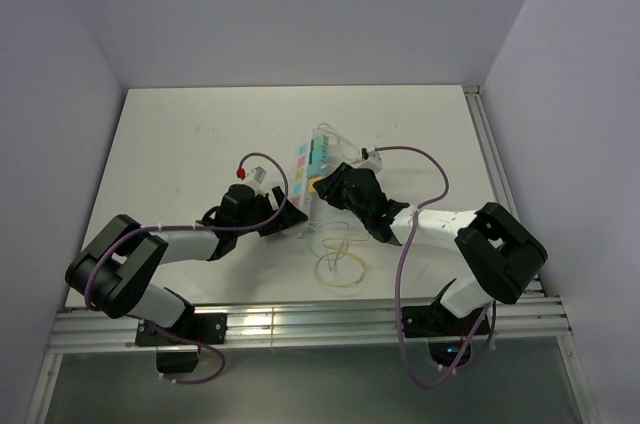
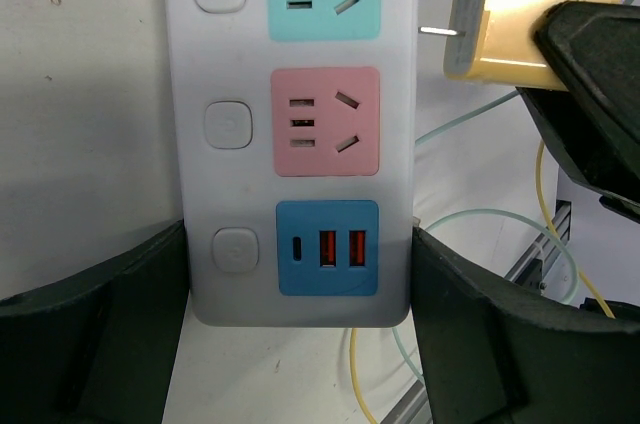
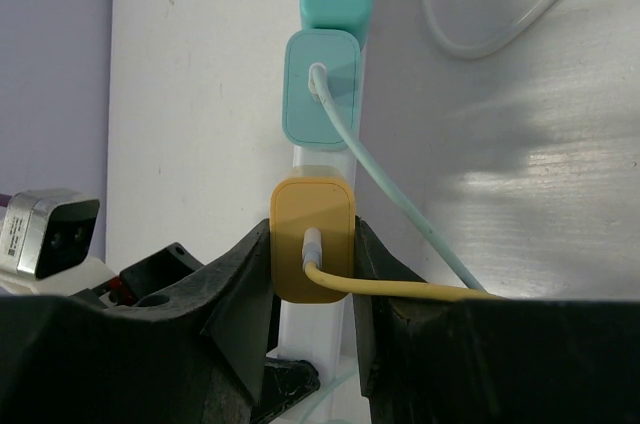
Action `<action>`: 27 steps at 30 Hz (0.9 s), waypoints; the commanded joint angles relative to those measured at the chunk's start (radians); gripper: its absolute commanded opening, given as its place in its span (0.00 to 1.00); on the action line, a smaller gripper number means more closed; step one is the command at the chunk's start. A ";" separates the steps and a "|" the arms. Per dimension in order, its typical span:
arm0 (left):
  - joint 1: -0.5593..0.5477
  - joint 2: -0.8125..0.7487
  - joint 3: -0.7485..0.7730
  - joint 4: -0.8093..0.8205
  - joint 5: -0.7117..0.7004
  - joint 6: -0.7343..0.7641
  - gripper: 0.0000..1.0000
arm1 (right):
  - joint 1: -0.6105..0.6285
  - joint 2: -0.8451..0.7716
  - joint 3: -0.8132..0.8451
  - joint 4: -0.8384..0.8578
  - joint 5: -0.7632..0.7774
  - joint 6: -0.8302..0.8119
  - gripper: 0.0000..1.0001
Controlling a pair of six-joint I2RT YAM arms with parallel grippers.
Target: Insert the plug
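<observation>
L gripper [image 2: 300, 279] clamps the near end of the power strip [image 2: 232, 54], smooth white plastic w/ teal, pink, blue socket panels. Not inserted yet: yellow plug [image 2: 530, 14], a glossy rounded block, sits just right of the strip, flat metal prongs [image 2: 440, 10] bare, pinched in R gripper [image 3: 312, 274]. Left to do, I'd say: align, push in.

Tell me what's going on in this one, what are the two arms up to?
The left gripper straddles the end of the white power strip, a finger along each long side, apparently steadying it. The right gripper holds a yellow charger plug by its sides. Its two prongs are bare and beside the strip, outside any socket, so it is not inserted yet. A teal charger sits further along the strip, apparently plugged in.
</observation>
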 commanded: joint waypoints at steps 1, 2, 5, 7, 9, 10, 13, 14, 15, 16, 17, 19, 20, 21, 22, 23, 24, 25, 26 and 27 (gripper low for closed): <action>0.002 0.006 -0.006 0.079 0.063 -0.025 0.00 | 0.008 0.015 0.044 0.034 0.034 -0.003 0.00; 0.004 0.006 -0.007 0.079 0.064 -0.026 0.00 | 0.008 0.019 0.045 0.037 0.032 -0.006 0.00; 0.002 0.010 -0.007 0.084 0.069 -0.034 0.00 | 0.008 0.027 0.058 0.029 0.035 -0.008 0.00; 0.004 0.013 -0.010 0.090 0.070 -0.035 0.00 | 0.008 0.031 0.067 0.016 0.043 -0.005 0.00; 0.004 0.022 -0.010 0.096 0.075 -0.038 0.00 | 0.008 0.035 0.067 0.019 0.034 -0.008 0.00; 0.002 0.025 -0.009 0.098 0.080 -0.038 0.00 | 0.008 0.038 0.076 0.011 0.030 -0.013 0.00; 0.004 0.034 -0.009 0.105 0.081 -0.041 0.00 | 0.008 0.045 0.096 -0.033 0.011 -0.011 0.00; 0.004 0.034 -0.010 0.107 0.081 -0.041 0.00 | 0.008 0.042 0.094 -0.035 0.009 -0.008 0.00; 0.005 0.034 -0.009 0.105 0.081 -0.041 0.00 | 0.008 0.038 0.088 -0.040 0.007 -0.007 0.00; 0.005 0.034 -0.010 0.104 0.081 -0.041 0.00 | 0.008 0.032 0.085 -0.043 0.010 -0.005 0.00; 0.007 0.033 -0.010 0.104 0.080 -0.041 0.00 | 0.008 0.025 0.081 -0.043 0.012 -0.007 0.00; 0.007 0.031 -0.009 0.099 0.078 -0.038 0.00 | 0.008 0.012 0.075 -0.053 0.021 -0.010 0.00; 0.008 0.026 -0.009 0.096 0.078 -0.037 0.00 | 0.009 0.007 0.071 -0.053 0.023 -0.011 0.00; 0.009 0.025 -0.009 0.091 0.077 -0.038 0.00 | 0.008 0.001 0.067 -0.055 0.026 -0.013 0.00; 0.010 0.025 -0.009 0.090 0.074 -0.035 0.00 | 0.008 -0.007 0.064 -0.056 0.030 -0.014 0.00; 0.012 0.020 -0.009 0.087 0.072 -0.035 0.00 | 0.009 -0.011 0.062 -0.060 0.038 -0.016 0.00; 0.012 0.019 -0.009 0.084 0.070 -0.035 0.00 | 0.012 -0.011 0.061 -0.063 0.044 -0.016 0.00; 0.013 0.016 -0.010 0.081 0.067 -0.037 0.00 | 0.014 -0.013 0.064 -0.076 0.053 -0.019 0.00; 0.015 0.013 -0.010 0.079 0.066 -0.038 0.00 | 0.015 -0.013 0.065 -0.084 0.067 -0.020 0.00; 0.016 0.011 -0.010 0.076 0.064 -0.038 0.00 | 0.018 -0.015 0.067 -0.090 0.072 -0.022 0.00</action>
